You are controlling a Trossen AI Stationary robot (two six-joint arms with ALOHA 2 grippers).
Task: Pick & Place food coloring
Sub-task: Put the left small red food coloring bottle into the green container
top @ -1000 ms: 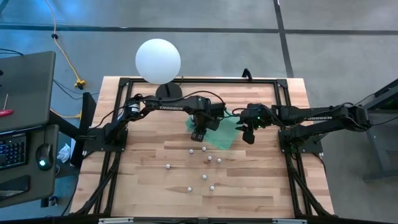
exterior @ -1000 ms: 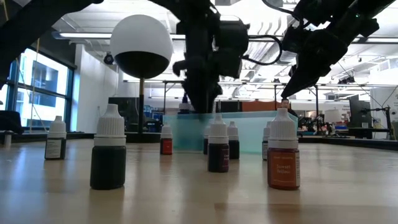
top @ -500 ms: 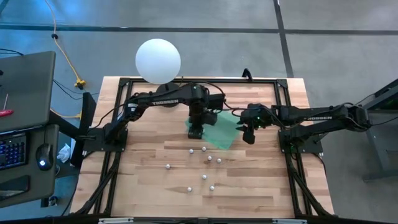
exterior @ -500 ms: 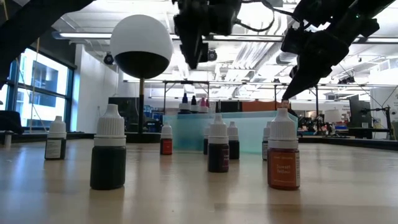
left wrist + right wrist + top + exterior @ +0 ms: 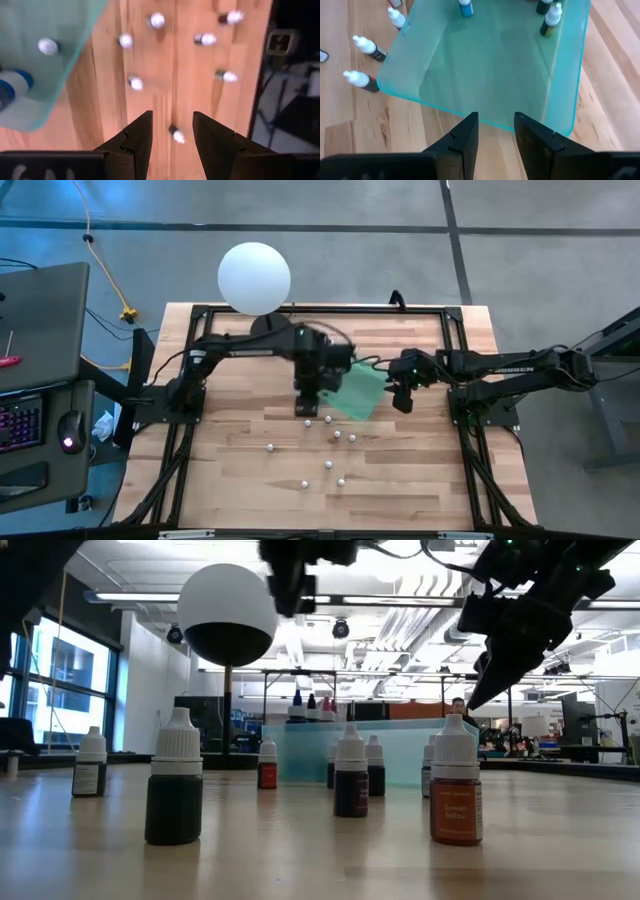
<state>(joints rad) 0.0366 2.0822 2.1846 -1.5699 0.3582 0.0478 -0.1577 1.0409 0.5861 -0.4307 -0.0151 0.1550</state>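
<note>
Green translucent plastic tray [image 5: 356,390] sits mid-table from above; seven or so small white-capped food coloring bottles [image 5: 328,464] remain loose on the wooden table [image 5: 230,470]. Left wrist: the left gripper [image 5: 172,131], open and empty, hovers over one. Right wrist: the right gripper [image 5: 496,130], parted and empty, faces the tray holding a few bottles.

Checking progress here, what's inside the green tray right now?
The green tray holds a few food coloring bottles: a blue-capped one and a white-capped one near its far edge. That edge is cut off, so the full count stays unclear.
</note>
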